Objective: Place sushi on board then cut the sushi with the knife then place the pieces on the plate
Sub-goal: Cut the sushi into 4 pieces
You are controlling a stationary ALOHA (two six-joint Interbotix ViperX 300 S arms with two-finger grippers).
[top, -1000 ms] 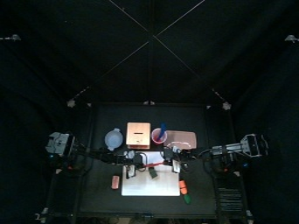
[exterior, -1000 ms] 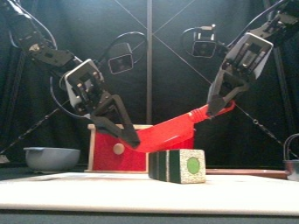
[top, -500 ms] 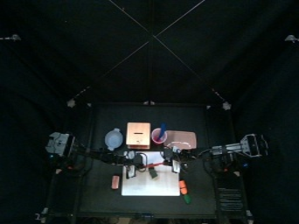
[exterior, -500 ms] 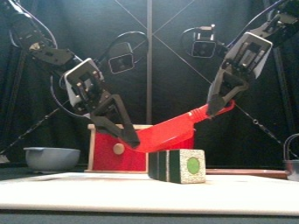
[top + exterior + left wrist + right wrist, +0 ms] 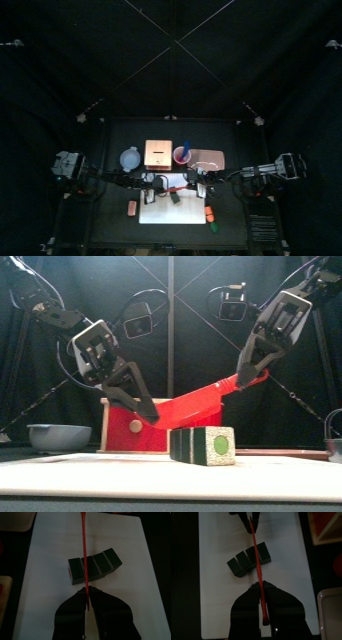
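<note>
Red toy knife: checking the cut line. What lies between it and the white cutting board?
The dark green toy sushi roll, on the white cutting board beneath the red toy knife, as the front view shows.

The left gripper (image 5: 151, 414), clamped on the red knife (image 5: 201, 403), stayed almost still.
</note>
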